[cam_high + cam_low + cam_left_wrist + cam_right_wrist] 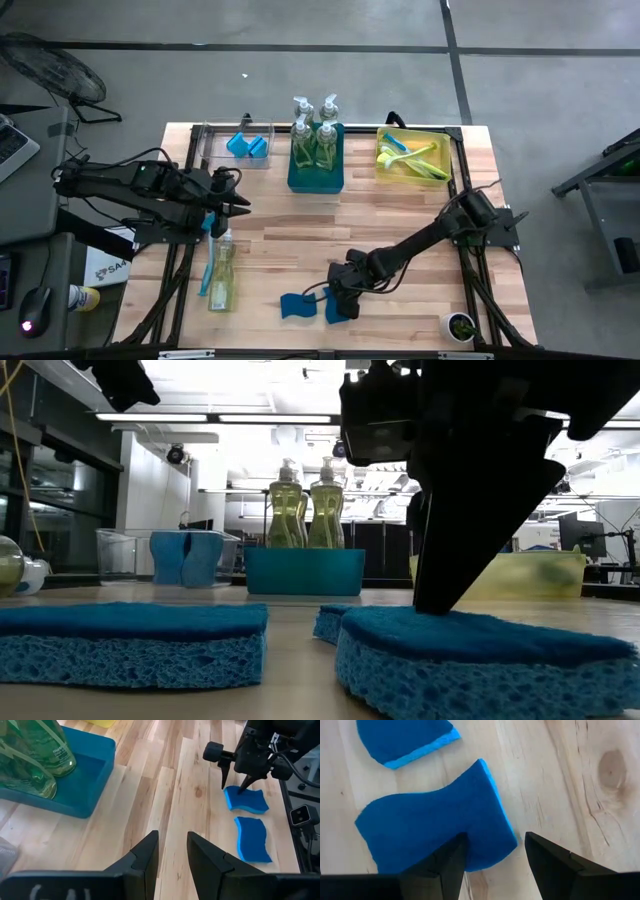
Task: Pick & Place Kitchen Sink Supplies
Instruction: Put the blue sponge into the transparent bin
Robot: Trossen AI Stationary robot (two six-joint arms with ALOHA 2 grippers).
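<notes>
- Near the table's front edge, the right gripper is down over a blue sponge; its fingers stand apart, one tip resting on the sponge's top face and the other just past its edge over bare wood, so nothing is clamped.
- Just beside it lies a second blue sponge, flat on the wood and apart from the first by a narrow gap.
- At the table's left side, the left gripper hovers with its fingers a little apart and nothing between them.
- Below that gripper, a pump bottle of yellow-green soap lies on its side on the wood, with a blue dish brush lying alongside it, touching or nearly so.
- Along the back edge stands a teal bin holding upright soap bottles.
- Left of it, a clear bin holds more blue sponges.
- Right of it, a yellow bin holds lime-green and blue brushes lying crossed.
- A small round cup-like thing sits at the front right corner, well apart from the sponges.
- Open wood lies between the sponges and the bins; only the right arm itself crosses that stretch.
</notes>
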